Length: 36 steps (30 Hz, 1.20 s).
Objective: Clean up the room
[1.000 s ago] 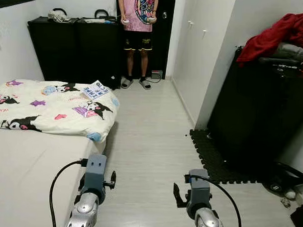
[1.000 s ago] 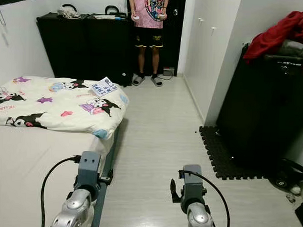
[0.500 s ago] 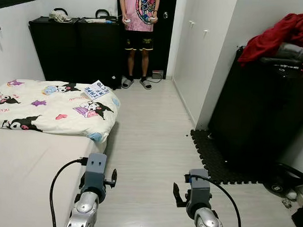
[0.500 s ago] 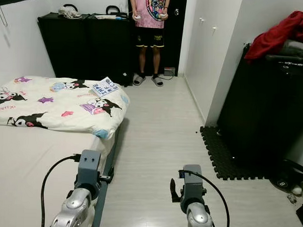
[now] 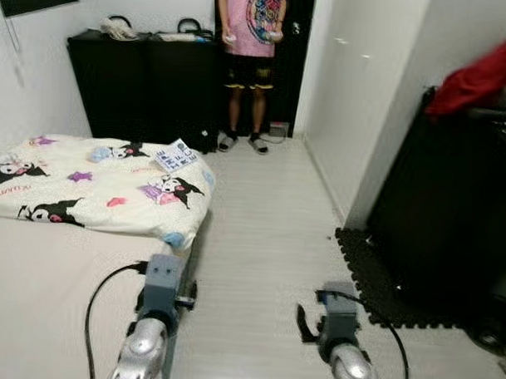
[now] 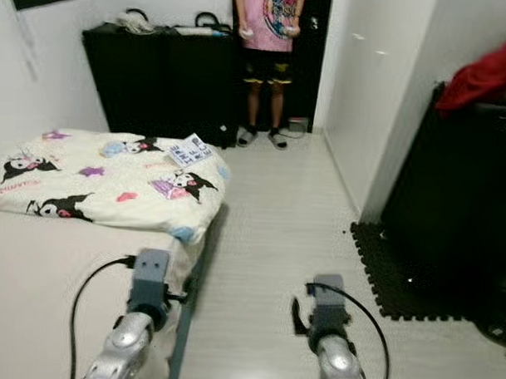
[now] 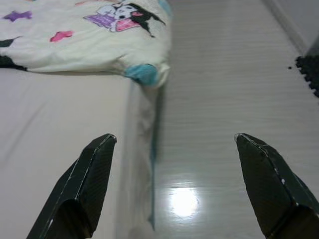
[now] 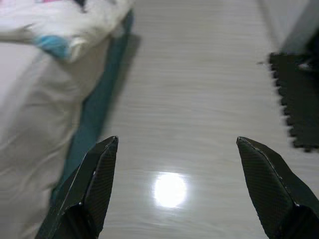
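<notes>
On the left, bed (image 5: 42, 290) with rumpled cartoon blanket (image 5: 103, 184) and a small printed card (image 5: 177, 156) on it. Left tool (image 7: 172, 189) and right tool (image 8: 174, 189) both spread, empty, the left over the bed's edge, the right over bare floor (image 5: 259, 240). Step: approach, nothing picked. Next likely: walk to blanket. Person (image 5: 251, 40) stands far back.

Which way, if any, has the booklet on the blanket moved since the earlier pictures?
No. The booklet lies at the same corner of the blanket near the dresser; the camera shifted.
</notes>
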{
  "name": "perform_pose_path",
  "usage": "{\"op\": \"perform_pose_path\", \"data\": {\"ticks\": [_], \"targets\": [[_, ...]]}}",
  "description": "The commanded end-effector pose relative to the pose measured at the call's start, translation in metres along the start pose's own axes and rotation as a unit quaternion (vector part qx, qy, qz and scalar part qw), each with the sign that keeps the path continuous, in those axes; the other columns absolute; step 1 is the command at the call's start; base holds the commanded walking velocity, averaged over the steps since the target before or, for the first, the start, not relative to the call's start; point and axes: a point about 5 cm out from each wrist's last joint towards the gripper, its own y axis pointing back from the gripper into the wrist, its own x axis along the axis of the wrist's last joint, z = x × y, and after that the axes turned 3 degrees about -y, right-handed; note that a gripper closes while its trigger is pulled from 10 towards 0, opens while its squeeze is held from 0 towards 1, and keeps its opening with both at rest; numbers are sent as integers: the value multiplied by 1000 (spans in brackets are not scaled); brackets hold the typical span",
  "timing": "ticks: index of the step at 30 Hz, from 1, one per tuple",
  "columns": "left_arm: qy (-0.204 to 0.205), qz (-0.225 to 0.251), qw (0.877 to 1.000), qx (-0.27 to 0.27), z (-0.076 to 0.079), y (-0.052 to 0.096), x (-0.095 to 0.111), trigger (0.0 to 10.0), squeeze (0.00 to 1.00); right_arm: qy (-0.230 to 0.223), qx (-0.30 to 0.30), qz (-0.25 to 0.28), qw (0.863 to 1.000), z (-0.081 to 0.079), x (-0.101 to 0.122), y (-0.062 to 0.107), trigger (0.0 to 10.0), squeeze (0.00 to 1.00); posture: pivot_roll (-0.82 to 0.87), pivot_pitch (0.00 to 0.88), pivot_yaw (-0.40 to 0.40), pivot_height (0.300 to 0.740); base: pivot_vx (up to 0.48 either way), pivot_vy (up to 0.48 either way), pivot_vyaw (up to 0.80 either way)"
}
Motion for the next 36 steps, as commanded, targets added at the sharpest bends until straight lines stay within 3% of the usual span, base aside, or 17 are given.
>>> {"op": "perform_pose_path", "data": {"ticks": [1, 25, 32, 36], "targets": [[4, 2, 1000, -6, 4, 0, 1, 10000, 0, -2, -15, -8, 1000, 11, -3, 2, 10000, 0, -36, 17, -16, 740, 304, 0, 0], [6, 1, 1000, -4, 3, 0, 2, 10000, 0, -9, 8, -9, 1000, 4, -2, 2, 10000, 0, -33, 20, -24, 740, 303, 0, 0], [7, 1, 1000, -3, 3, 0, 2, 10000, 0, -9, 14, -12, 1000, 4, -2, 2, 10000, 0, -32, 19, -27, 740, 304, 0, -774], [7, 1, 1000, -2, 3, 0, 1, 10000, 0, -8, 15, -9, 1000, 3, -1, 2, 10000, 0, -32, 19, -29, 740, 307, 0, 0]]}}
